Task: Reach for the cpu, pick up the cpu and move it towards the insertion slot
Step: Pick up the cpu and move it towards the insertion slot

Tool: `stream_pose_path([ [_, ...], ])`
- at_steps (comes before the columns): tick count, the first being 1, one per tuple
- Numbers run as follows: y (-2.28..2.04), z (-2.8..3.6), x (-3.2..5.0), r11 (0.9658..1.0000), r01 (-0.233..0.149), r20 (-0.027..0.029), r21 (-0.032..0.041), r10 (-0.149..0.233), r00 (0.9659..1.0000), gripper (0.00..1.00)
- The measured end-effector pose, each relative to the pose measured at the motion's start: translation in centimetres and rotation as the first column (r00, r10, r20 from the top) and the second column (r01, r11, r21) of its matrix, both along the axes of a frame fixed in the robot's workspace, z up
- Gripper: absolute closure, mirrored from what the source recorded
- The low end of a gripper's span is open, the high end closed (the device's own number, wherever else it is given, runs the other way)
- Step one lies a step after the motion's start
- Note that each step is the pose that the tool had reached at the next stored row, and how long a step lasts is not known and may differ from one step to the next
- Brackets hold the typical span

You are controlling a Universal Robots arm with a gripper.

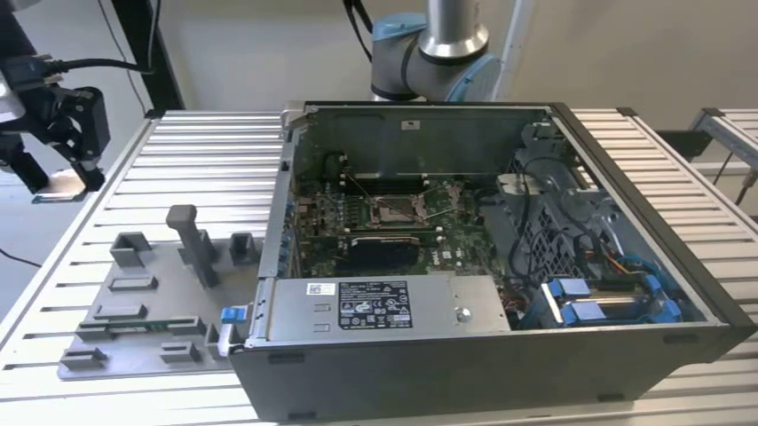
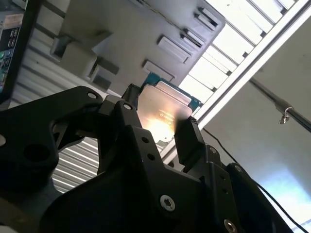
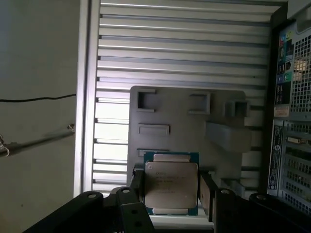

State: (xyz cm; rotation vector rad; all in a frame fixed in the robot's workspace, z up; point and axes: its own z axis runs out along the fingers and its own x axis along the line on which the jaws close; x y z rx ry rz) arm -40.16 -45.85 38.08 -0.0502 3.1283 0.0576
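Two fingers (image 3: 137, 187) of the pincer (image 3: 171, 194) were pressed against opposite edges of the cpu (image 3: 171, 183), pinching it between them. The chip's silvery top faced the first wrist view, with a thin blue-green rim showing around it. In the second wrist view the same chip (image 2: 163, 109) sat between the black fingers (image 2: 190, 138), its free edge jutting past them.

In the exterior view the pincer (image 1: 57, 173) hung above the slatted surface (image 1: 201, 151), close to that surface's edge at the exterior view's left, and the cpu (image 1: 59, 185) showed as a pale patch at its tip. A grey tray (image 1: 113, 333) lay on the surface nearer the camera, with an upright post (image 1: 187, 235) rising from it.

The insertion slot (image 1: 397, 210) sat on the green board inside the open computer case (image 1: 498, 355), well apart from the cpu, toward the exterior view's right. Bare slats stretched between the pincer and the case, whose side wall (image 1: 288, 169) stood between chip and slot. The case was open on top.
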Motion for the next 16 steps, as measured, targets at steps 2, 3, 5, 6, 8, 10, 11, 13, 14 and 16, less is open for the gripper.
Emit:
stream_pose_path([
  [2,0.00,0.00,0.89,1.0000,0.000,0.0001,0.0001,0.000,1.0000,1.00],
  [3,0.00,0.01,1.32,1.0000,0.000,-0.0001,-0.0001,0.000,1.0000,1.00],
  [5,0.00,0.00,2.22,1.0000,0.000,0.0000,0.0000,0.000,1.0000,1.00],
  [6,0.00,0.00,2.67,1.0000,0.000,0.0000,0.0000,0.000,1.0000,1.00],
  [8,0.00,0.00,3.54,1.0000,0.000,0.0000,0.0001,0.000,1.0000,1.00],
  [10,0.00,0.00,4.32,1.0000,0.000,0.0000,0.0001,0.000,1.0000,1.00],
  [11,0.00,0.00,4.68,1.0000,0.000,-0.0001,0.0000,0.000,1.0000,1.00],
  [13,0.00,0.00,5.28,1.0000,0.000,-0.0001,0.0001,0.000,1.0000,1.00],
  [14,0.00,0.00,5.59,1.0000,0.000,-0.0001,0.0000,0.000,1.0000,1.00],
  [16,0.00,0.00,6.20,1.0000,0.000,-0.0002,0.0000,0.000,1.0000,1.00],
])
